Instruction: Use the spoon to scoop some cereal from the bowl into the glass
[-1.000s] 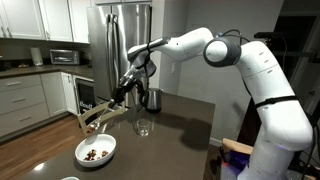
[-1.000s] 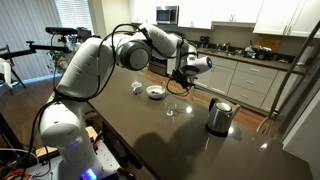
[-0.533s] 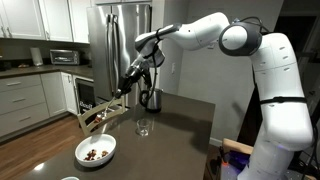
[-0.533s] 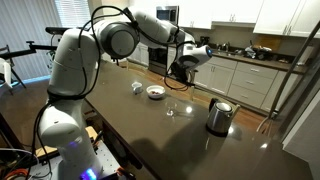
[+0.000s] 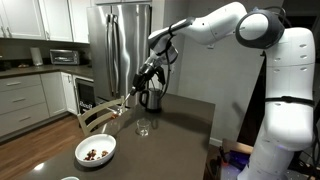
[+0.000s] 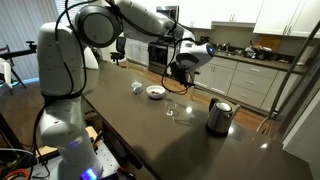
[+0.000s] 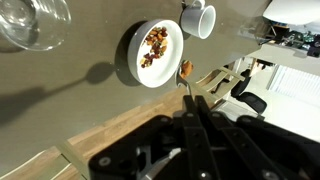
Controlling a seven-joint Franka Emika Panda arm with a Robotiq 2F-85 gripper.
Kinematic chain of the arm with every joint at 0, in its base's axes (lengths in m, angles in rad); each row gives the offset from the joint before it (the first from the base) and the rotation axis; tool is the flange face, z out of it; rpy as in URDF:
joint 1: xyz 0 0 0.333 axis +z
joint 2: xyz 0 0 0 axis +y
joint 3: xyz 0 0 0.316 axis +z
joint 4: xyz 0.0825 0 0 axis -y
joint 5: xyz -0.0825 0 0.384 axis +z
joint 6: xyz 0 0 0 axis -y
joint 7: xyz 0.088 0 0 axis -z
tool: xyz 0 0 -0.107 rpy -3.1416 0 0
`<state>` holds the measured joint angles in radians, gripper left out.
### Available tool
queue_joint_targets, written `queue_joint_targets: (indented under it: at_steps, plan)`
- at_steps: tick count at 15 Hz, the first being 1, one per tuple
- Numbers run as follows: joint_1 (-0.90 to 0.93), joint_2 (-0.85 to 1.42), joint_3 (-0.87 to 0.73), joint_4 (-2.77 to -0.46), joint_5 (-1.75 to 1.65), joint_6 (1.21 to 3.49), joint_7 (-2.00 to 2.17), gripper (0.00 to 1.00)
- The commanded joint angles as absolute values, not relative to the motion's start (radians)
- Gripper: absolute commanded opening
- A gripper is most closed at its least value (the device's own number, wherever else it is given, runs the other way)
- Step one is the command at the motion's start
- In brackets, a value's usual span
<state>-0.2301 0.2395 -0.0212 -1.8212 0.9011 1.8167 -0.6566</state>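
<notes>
Wrist view: gripper (image 7: 196, 128) clenched on the handle of the spoon (image 7: 188, 82). The spoon is held aloft, its tip just past the rim of the bowl (image 7: 132, 66). The bowl holds cereal (image 7: 154, 45), and the tip appears to carry a few pieces. The glass (image 7: 35, 22) stands well apart, apparently empty. Judged step: carrying the load across. Next move calls for level travel to above the glass, then a slow tilt. Spillage is the risk.

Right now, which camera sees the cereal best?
The wrist view: it looks down into the bowl, showing the cereal pieces clearly. In an exterior view the cereal is dark specks; in an exterior view the bowl is too small to tell.
</notes>
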Motion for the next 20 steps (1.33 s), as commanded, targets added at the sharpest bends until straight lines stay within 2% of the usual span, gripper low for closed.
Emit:
queue_joint_targets:
  at_steps: [1, 10, 20]
  plan:
    - [-0.225, 0.153, -0.072, -1.934, 0.918, 1.829, -0.654, 0.01]
    - [-0.242, 0.115, -0.174, -2.022, 0.925, 1.832, -0.678, 0.01]
    - [-0.249, 0.125, -0.213, -2.021, 0.929, 1.824, -0.675, 0.01]
